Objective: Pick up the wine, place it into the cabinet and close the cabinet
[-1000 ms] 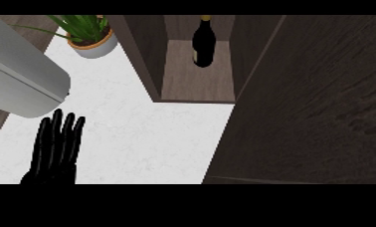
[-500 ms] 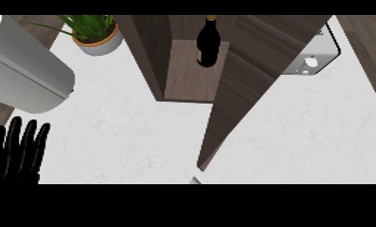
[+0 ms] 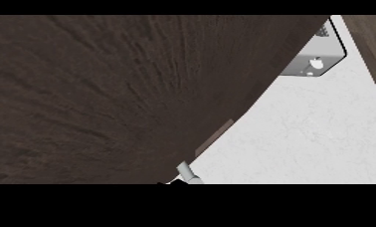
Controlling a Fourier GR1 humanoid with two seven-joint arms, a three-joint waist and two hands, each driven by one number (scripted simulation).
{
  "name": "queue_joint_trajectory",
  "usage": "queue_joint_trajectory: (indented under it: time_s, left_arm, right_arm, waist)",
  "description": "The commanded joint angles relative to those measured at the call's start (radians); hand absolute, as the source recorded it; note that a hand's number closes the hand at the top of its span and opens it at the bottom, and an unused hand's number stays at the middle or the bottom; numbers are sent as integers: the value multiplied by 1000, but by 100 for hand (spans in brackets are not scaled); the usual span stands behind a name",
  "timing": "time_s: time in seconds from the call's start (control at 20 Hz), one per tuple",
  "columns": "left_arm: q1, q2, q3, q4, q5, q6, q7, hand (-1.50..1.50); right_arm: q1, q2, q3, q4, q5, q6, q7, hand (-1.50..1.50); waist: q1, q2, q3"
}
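Across nine-to-twelve o'clock, dark cabinet door fills our view; wine unseen, presumably inside. Closing appears underway. Neither hand visible; we cannot tell their state.

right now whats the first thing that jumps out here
A dark wood cabinet door fills most of the head view, from the left edge across to the upper right. Beyond its slanted edge lies the white marbled counter, with a grey metal piece near the top right. Neither the wine nor a hand shows.
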State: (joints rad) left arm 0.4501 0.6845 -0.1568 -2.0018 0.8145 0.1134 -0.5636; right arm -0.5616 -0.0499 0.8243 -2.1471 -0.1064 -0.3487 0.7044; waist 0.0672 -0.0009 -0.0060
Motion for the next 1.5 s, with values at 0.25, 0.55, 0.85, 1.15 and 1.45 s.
queue_joint_trajectory:
  time_s: [0.25,0.55,0.85,1.15,1.45]
  left_arm:
    - [-2,47,121,42,94,-116,16,-150]
    - [-14,94,190,27,155,-150,84,-150]
    - [-14,95,229,36,164,-180,73,-150]
    - [28,119,323,12,228,-186,127,-150]
    - [16,105,340,40,231,-193,143,-150]
  right_arm:
    - [-481,49,-163,459,-233,-94,-86,150]
    - [-711,50,-249,759,-396,-38,-183,150]
    - [-690,50,-255,866,-702,268,-137,150]
    - [-780,50,-395,1165,-783,381,-220,150]
    - [-783,-5,-420,1352,-633,397,-451,150]
  waist:
    - [24,12,1]
    - [17,14,3]
    - [34,25,3]
    - [11,13,5]
    - [-14,13,5]
